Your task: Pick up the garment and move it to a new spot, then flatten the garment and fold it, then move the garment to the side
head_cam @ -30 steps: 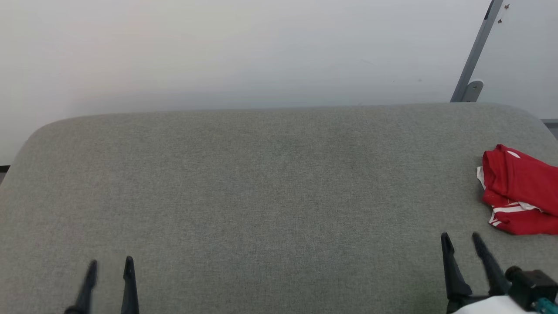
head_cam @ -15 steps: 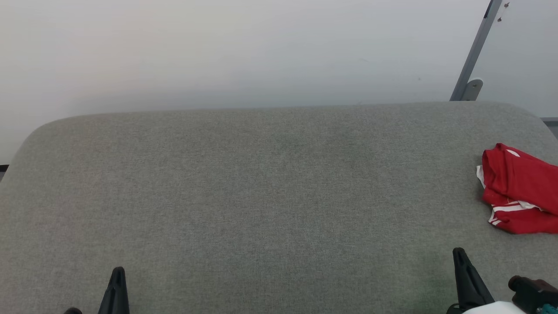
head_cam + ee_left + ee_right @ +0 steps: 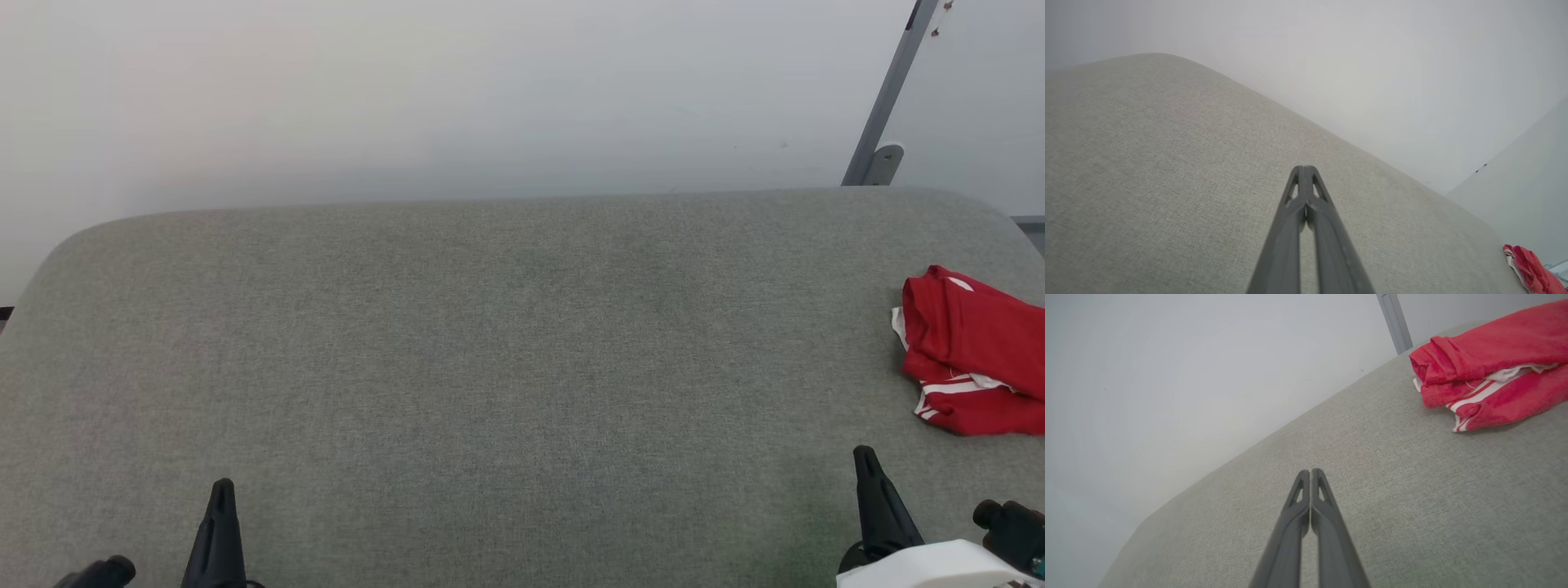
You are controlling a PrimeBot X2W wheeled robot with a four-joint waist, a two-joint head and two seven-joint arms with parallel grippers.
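Well, the garment (image 3: 971, 351) lies in a folded red bundle at the right edge of the table (image 3: 490, 343), a little in from the far right corner. White trim and thin red-and-white stripe bands show along the side of the bundle that faces the near edge. Nothing touches it.

The left gripper (image 3: 220, 490) hangs over the near left part of the grey fabric top. Its two dark fingers are pressed together into a single point and carry nothing. The right gripper (image 3: 863, 453) hangs over the near right part with its fingers likewise pressed together and bare. The bundle sits beyond it and further toward the right edge, apart from its tips.

A pale wall (image 3: 408, 98) runs behind the far edge, and a grey metal strut (image 3: 890, 90) leans up it by the far right corner.
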